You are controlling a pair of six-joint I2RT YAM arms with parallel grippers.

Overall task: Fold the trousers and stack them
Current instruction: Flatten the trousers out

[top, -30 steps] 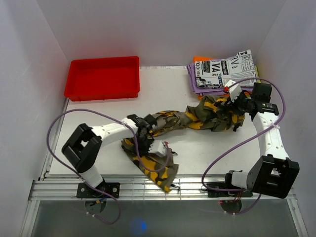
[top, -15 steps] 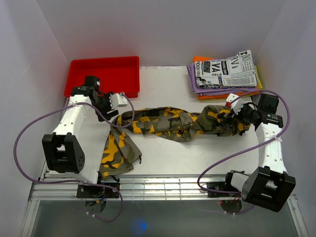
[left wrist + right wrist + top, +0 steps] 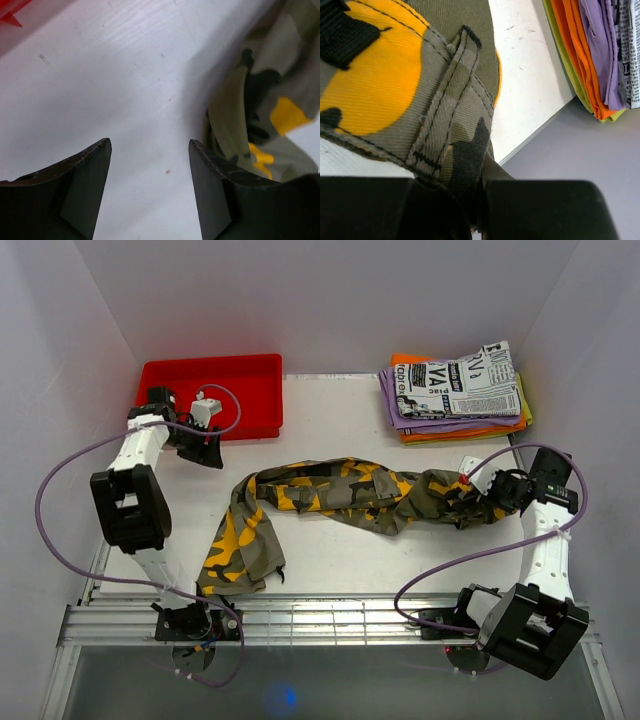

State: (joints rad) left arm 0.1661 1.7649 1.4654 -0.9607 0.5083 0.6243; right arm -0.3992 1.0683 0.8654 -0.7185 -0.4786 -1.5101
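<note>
Across the middle of the tabletop [image 3: 330,410] the trousers [image 3: 330,490] lie stretched in a twisted rope, one leg end spread flat at the near edge and the waistband end pinched in the closed jaws of the right gripper [image 3: 495,495], close by a belt loop [image 3: 445,100]. Near the red tray [image 3: 210,390], the left gripper [image 3: 150,145] hovers with its jaws wide apart and empty. With only one end held, a pull by the right arm would likely drag the whole bundle, tighten the twist, or slip the thin pinch off the waistband.
</note>
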